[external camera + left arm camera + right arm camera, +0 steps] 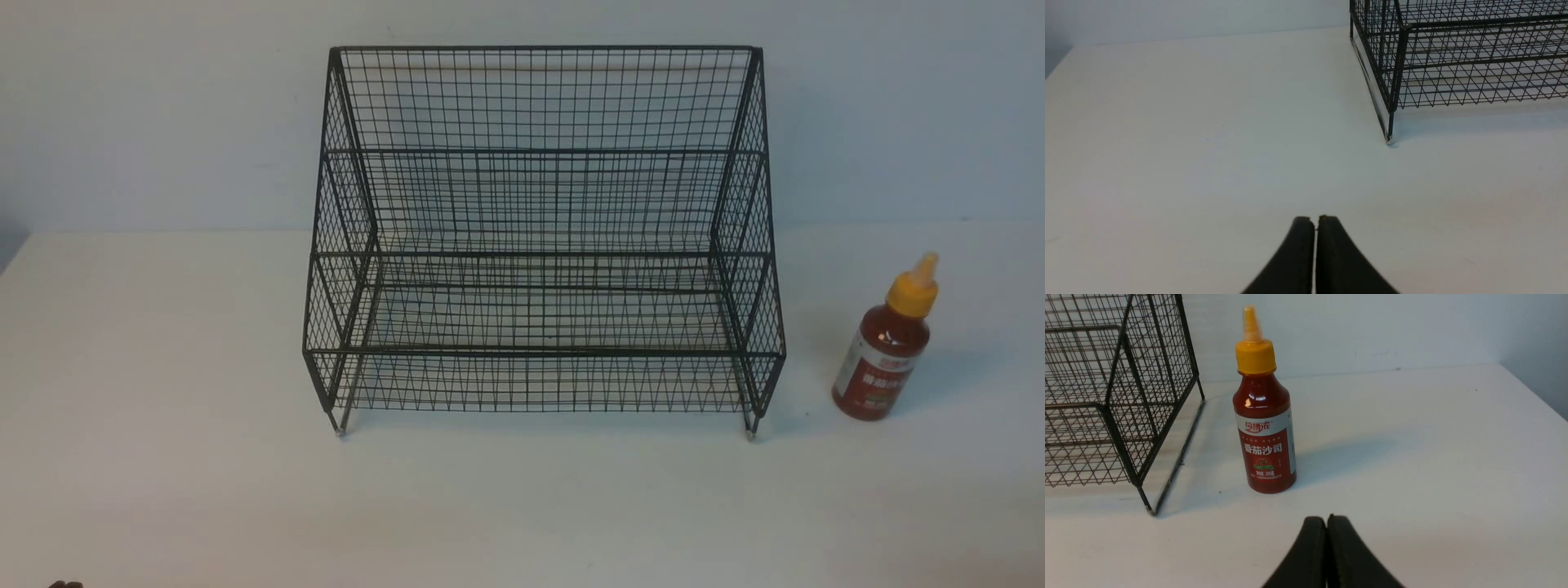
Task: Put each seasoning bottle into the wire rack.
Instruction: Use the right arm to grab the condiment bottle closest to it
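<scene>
Left fingers (1308, 230) pressed shut, gripping nothing, low over the desk (1167, 143). Rack's (539, 245) front-left foot sits ahead of them, well apart. Right fingers (1319, 533) also tip to tip, nothing held. Bottle (1264, 428) stands upright on the desk just ahead of the right fingers, not touching, label facing them. It's outside the rack, near its right side, clear gap between. Rack is mid-desk, tall grid back toward the wall (163, 122).

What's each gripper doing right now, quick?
Left gripper: closed, empty.
Right gripper: closed, empty; bottle stands apart from it.
</scene>
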